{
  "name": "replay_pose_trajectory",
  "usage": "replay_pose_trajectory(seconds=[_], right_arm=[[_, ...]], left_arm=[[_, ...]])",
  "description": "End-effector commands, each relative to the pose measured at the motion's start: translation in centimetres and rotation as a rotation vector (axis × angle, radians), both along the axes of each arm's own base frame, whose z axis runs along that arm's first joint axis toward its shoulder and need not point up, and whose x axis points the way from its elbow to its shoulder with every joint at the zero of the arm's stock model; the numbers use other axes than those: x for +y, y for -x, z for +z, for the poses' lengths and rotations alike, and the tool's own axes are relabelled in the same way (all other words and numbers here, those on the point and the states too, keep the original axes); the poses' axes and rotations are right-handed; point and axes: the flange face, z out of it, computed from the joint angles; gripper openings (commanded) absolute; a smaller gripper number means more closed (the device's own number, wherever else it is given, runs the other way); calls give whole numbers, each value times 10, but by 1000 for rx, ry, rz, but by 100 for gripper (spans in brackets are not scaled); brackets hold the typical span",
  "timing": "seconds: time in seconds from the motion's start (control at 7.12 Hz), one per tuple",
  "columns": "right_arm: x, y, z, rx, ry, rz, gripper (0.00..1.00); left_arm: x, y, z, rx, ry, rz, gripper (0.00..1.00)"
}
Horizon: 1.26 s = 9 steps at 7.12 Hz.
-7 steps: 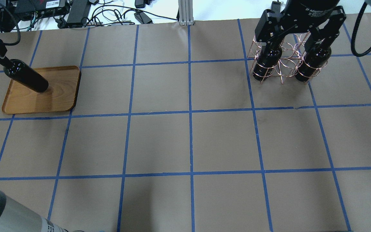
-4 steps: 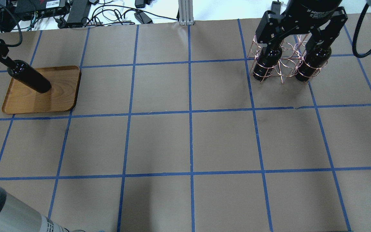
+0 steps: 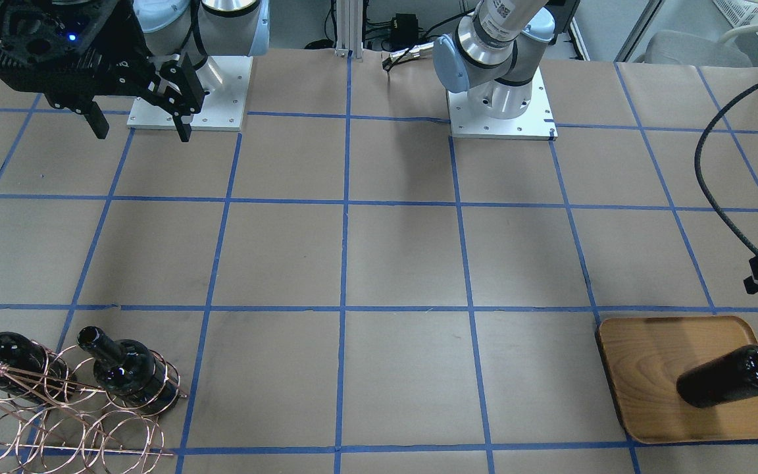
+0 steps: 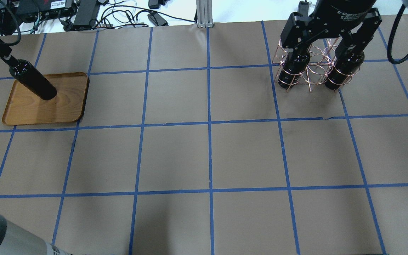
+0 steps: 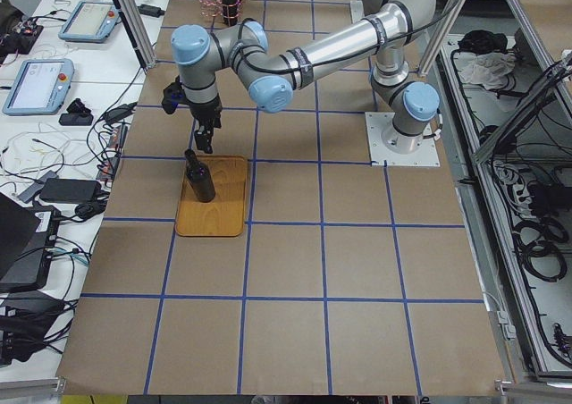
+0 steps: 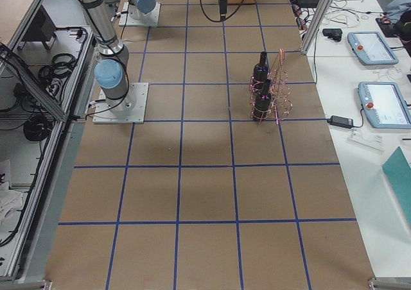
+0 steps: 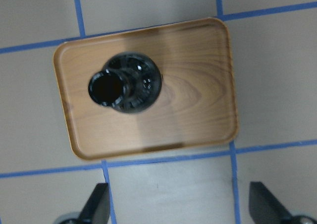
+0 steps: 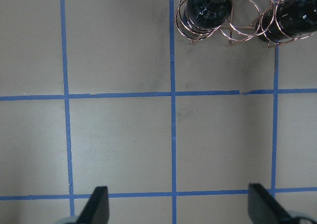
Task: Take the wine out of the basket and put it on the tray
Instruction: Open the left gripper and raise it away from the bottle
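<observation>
One wine bottle (image 4: 34, 81) stands upright on the wooden tray (image 4: 66, 106) at the table's far left. It also shows in the left wrist view (image 7: 126, 85) from above, mouth open. My left gripper (image 7: 183, 204) is open and empty, above the bottle and clear of its neck (image 5: 206, 140). The copper wire basket (image 4: 310, 67) stands at the far right with two more wine bottles (image 4: 292, 69) (image 4: 344, 69) upright in its loops. My right gripper (image 4: 326, 42) is open and empty, high above the table near the basket (image 8: 233, 21).
Cables and electronics (image 4: 83, 14) lie beyond the table's far edge. A black cable (image 3: 721, 197) hangs over the table near the tray. The tray has bare wood (image 7: 198, 110) beside the bottle.
My left gripper has let go of the bottle's neck and risen away from it. The bottle stays upright on the tray. The right gripper has hardly moved.
</observation>
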Motion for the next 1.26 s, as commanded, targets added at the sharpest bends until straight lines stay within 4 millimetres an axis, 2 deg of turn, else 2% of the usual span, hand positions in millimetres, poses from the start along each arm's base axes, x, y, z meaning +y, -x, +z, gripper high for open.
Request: replay_pose_trajectory(seconds=[0.0, 0.14, 0.28, 0.42, 0.56, 0.84, 0.98, 1.12], right_arm=[[0, 0, 0, 1, 0, 0, 100], [0, 0, 0, 1, 0, 0, 100], [0, 0, 0, 0, 0, 0, 100], [0, 0, 0, -2, 0, 0, 100], [0, 0, 0, 1, 0, 0, 100], [0, 0, 0, -2, 0, 0, 100], [0, 0, 0, -3, 0, 0, 100], [0, 0, -1, -3, -2, 0, 100]], left_arm=[[38, 81, 65, -20, 20, 17, 100], [56, 134, 75, -6, 30, 34, 100], [73, 184, 74, 26, 35, 71, 100], [92, 223, 73, 21, 31, 92, 100], [111, 253, 74, 21, 29, 64, 100], [134, 287, 68, 32, 27, 105, 100], [144, 304, 72, 33, 37, 120, 100], [149, 310, 73, 32, 39, 110, 100]])
